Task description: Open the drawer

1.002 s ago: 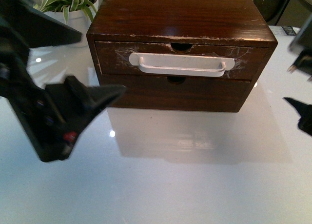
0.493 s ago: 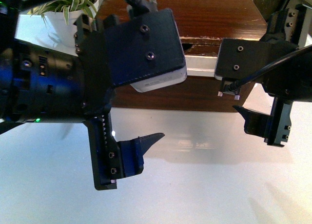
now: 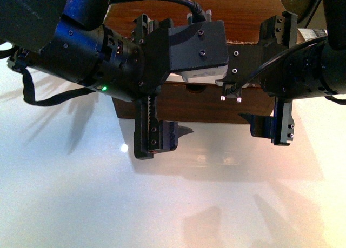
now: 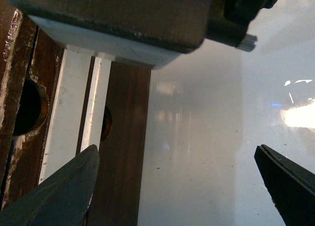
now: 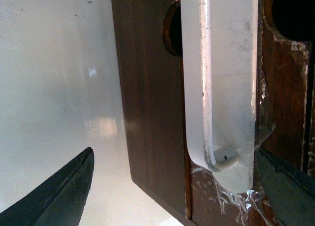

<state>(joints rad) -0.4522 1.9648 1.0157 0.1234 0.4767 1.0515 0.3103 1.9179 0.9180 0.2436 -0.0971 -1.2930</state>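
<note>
Glossy white table [image 3: 173,205] bears dark cabinet [image 3: 238,10] with the drawer [image 5: 283,98].

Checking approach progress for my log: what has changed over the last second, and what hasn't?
Both arms swung in from the sides toward the chest; the left gripper and right gripper now sit open before the white handle, gripping nothing. The drawer looks still shut; chest unmoved.

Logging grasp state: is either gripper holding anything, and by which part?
Nothing is held. The left gripper and right gripper are both open by the white handle of the drawer, neither clamped on it.
</note>
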